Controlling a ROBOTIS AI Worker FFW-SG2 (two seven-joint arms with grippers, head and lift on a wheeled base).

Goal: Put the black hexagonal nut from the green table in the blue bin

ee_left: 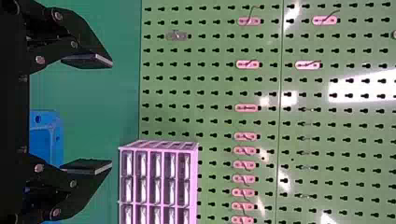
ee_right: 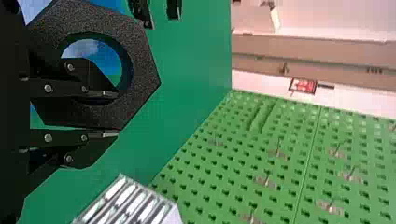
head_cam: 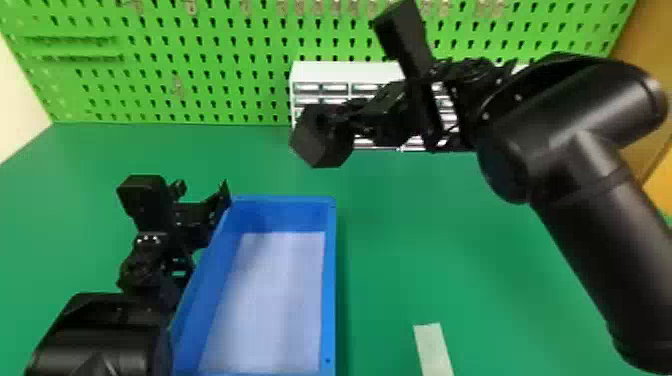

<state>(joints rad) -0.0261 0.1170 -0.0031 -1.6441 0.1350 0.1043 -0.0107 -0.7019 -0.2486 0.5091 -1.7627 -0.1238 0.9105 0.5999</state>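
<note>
Standing by the left rim of the blue bin (head_cam: 328,300), the left gripper (head_cam: 220,201) is seen with its fingers spread. The black hexagonal nut (head_cam: 320,142) is held raised above the green table (head_cam: 410,240), its wall pinched between the fingers of the right gripper (head_cam: 345,120), one passed through the hole. Behind, a white drawer cabinet (head_cam: 345,72) is partly hidden.

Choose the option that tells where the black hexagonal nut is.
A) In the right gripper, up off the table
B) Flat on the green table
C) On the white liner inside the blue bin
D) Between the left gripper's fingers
A: the right gripper has one side of the nut between its fingers, one finger at the hole and the other at the outer edge.
</note>
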